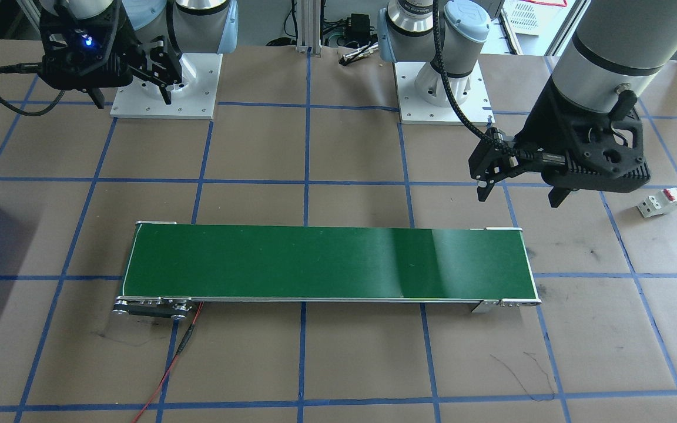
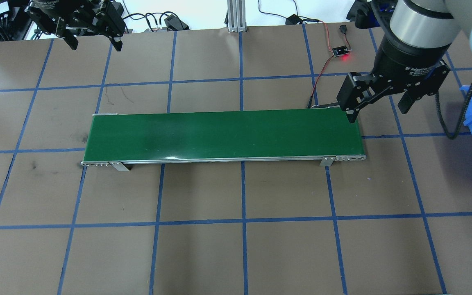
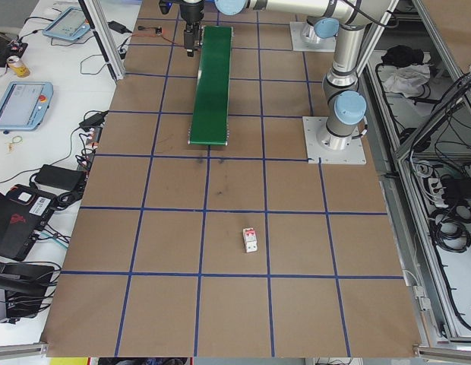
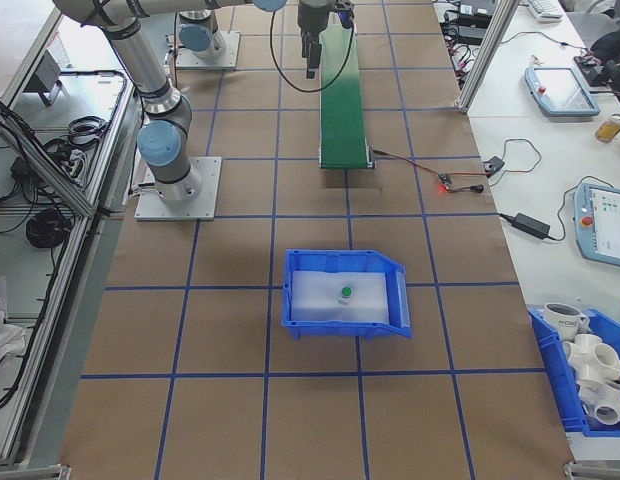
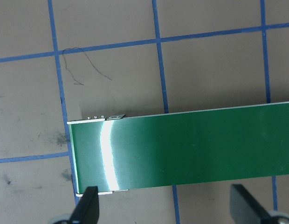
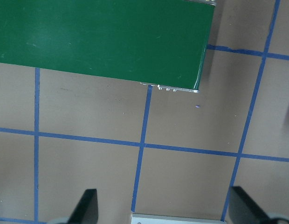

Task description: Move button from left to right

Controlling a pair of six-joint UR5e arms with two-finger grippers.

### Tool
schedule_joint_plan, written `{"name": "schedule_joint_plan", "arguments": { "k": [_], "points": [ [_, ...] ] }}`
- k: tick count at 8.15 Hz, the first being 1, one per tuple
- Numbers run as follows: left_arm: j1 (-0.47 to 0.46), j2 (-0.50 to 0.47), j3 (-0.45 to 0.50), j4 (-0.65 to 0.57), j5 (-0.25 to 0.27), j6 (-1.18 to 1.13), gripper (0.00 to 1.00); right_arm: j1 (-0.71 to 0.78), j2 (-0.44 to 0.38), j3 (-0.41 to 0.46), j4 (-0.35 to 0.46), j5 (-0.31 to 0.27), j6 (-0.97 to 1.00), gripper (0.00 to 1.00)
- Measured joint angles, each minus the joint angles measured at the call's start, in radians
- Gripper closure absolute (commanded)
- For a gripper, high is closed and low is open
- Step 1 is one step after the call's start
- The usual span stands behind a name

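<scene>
Inside blue bin (image 4: 395,296), button (image 4: 344,294) upright, green cap up; both tools spread, empty.

Brown table top (image 2: 236,254) gridded with blue tape. Carries long green conveyor belt (image 2: 223,135), blue plastic bin (image 4: 345,292), white breaker block with red top (image 3: 251,240), two grey arm base plates (image 1: 165,88).

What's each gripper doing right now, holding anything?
Left gripper: open, holding nothing, above the belt's end.
Right gripper: open, holding nothing, over bare table beside the belt.
</scene>
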Motion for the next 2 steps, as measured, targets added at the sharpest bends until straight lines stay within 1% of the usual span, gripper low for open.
{"name": "schedule_joint_plan", "arguments": {
  "k": [2],
  "points": [
    [0.000,0.000,0.000,0.000,0.001,0.000,0.00,0.000,0.001,0.000,-0.008,-0.005,0.004,0.00]
  ]
}}
